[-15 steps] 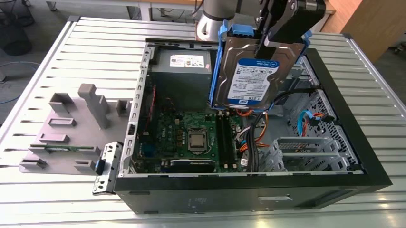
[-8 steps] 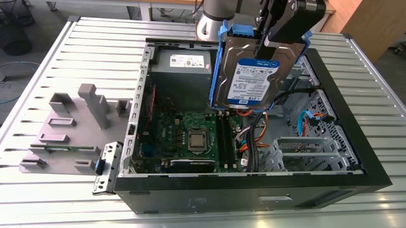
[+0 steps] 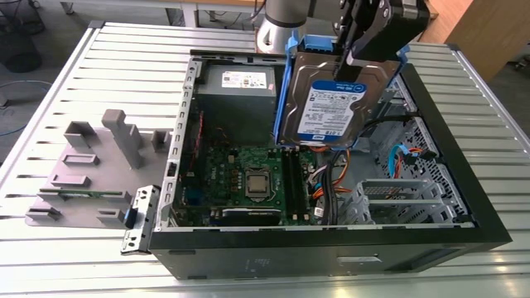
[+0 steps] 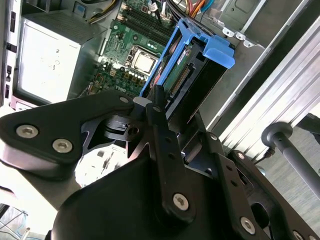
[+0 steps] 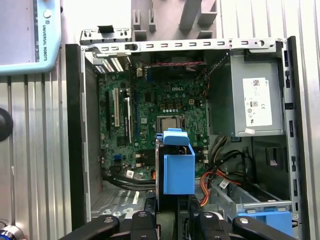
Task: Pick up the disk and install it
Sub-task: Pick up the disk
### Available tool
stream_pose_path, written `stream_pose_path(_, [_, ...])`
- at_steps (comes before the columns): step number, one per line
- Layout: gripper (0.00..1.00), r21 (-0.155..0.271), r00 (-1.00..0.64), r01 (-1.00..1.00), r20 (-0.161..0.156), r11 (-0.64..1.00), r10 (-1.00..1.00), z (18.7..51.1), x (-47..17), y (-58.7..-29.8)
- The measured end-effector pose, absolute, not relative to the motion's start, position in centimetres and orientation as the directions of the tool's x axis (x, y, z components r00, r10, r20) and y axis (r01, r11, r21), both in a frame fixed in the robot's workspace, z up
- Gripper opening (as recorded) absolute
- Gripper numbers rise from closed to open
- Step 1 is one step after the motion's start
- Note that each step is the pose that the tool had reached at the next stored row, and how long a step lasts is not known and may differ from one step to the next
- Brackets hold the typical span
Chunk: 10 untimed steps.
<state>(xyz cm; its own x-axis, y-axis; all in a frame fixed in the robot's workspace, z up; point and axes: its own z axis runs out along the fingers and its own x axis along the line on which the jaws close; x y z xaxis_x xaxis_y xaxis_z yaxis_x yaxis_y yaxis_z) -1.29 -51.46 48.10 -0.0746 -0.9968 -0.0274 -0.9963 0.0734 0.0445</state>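
Transport step, I judge: end effector (image 3: 367,57) pinches the disk (image 3: 331,105) by its upper end, hanging it on edge above the open computer case (image 3: 331,261), over the motherboard (image 3: 240,167); not yet installed.

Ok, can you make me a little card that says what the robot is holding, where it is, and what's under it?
holding: disk, silver with blue rails
end effector: shut on the disk's top edge
disk place: in the air over the open case, standing on edge, label facing the exterior view
under it: green board
installed: not yet
beside the case: grey block on the table, at the exterior view's left
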Motion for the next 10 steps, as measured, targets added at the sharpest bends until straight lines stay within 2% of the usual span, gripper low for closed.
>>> stream_pose_path(10, [0.35,0.044,-0.075,-0.996,-0.026,0.073,-0.997,48.1,-1.3,-52.6])
